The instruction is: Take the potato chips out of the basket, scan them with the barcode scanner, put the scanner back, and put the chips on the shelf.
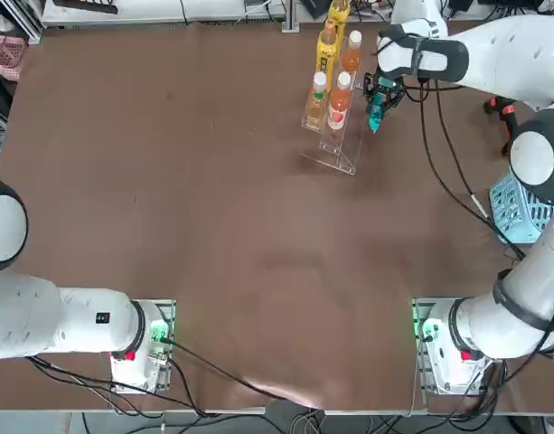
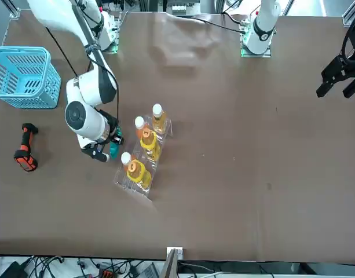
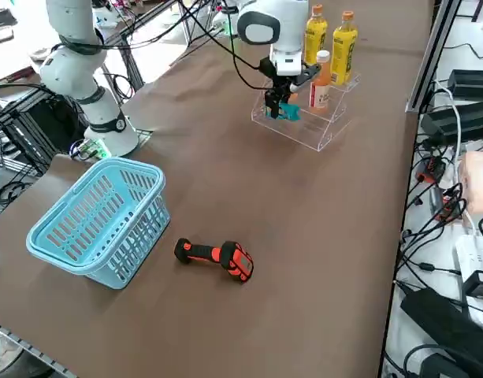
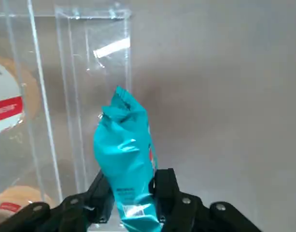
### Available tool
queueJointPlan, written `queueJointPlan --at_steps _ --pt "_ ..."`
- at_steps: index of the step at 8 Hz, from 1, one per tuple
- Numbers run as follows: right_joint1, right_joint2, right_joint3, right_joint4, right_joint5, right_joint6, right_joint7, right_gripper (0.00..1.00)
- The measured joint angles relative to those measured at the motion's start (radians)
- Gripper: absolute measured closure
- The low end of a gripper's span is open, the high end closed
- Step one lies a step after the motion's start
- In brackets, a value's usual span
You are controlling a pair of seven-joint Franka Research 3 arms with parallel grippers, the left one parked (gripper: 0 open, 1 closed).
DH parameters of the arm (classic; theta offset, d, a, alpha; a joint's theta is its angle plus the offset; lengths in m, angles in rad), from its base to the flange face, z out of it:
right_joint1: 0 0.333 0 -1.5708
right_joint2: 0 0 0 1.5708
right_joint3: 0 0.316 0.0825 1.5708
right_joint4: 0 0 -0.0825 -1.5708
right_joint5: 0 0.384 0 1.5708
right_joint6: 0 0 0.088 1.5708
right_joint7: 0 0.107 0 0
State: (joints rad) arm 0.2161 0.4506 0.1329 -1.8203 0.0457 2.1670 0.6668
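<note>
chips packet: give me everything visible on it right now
The potato chips are a small slim teal packet, crinkled and glossy like foil or plastic film, with a little red print on one edge. The right gripper is shut on its lower part, a finger on each side, so it juts out past the fingertips with its crimped end free. It is held above the brown table, right beside the clear acrylic shelf that holds drink bottles, not yet on a tier.
</note>
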Motion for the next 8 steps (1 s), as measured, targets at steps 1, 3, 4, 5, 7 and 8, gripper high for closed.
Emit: queueJointPlan --at_steps 1,3,4,5,7,8 --pt "0.005 0.019 0.004 0.000 0.007 0.026 0.024 0.57" --pt "0.011 0.051 0.006 0.000 0.008 0.073 0.054 0.57" --pt "0.014 0.063 0.007 0.000 0.009 0.091 0.059 0.57" --pt "0.018 0.071 0.007 0.000 0.009 0.104 0.066 0.57" --pt "0.023 0.081 0.009 0.000 0.009 0.116 0.071 0.57" --pt "0.023 0.082 0.014 0.000 0.009 0.120 0.072 0.57"
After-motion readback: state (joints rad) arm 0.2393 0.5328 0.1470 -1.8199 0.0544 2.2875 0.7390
